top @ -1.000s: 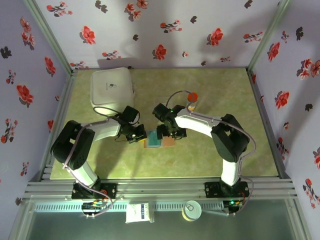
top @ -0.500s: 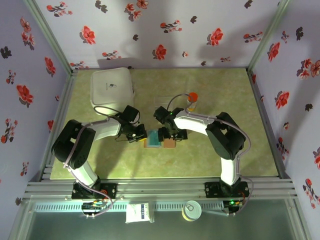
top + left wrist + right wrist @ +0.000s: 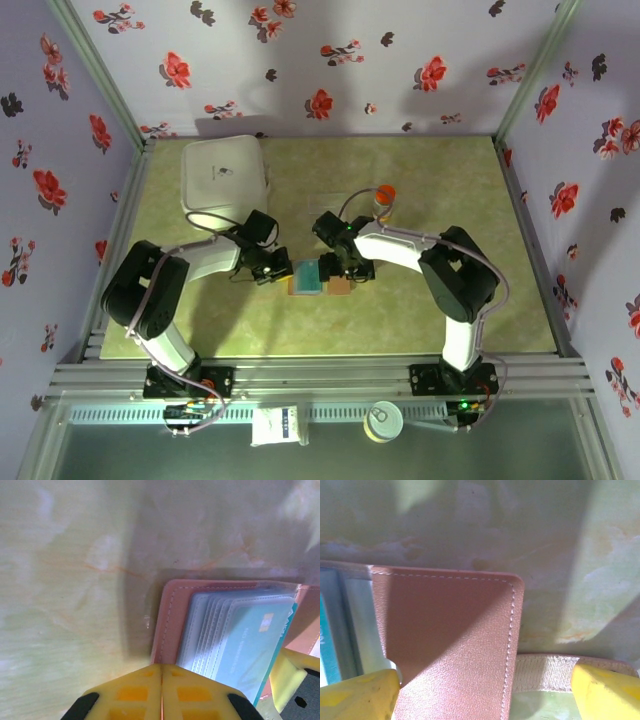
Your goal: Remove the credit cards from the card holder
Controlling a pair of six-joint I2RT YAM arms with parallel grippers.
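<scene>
A white box (image 3: 225, 178) is blocking the table's (image 3: 450, 170) upper left. A bottle (image 3: 384, 198) is standing just right of centre; the right side is lying open.

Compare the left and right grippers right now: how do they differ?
The left gripper is shut, fingers pressed together; the right gripper is open, fingers wide apart. The left sits at the card holder's sleeved half, near a teal credit card; the right straddles its plain brown flap. Both have yellow fingers.
</scene>
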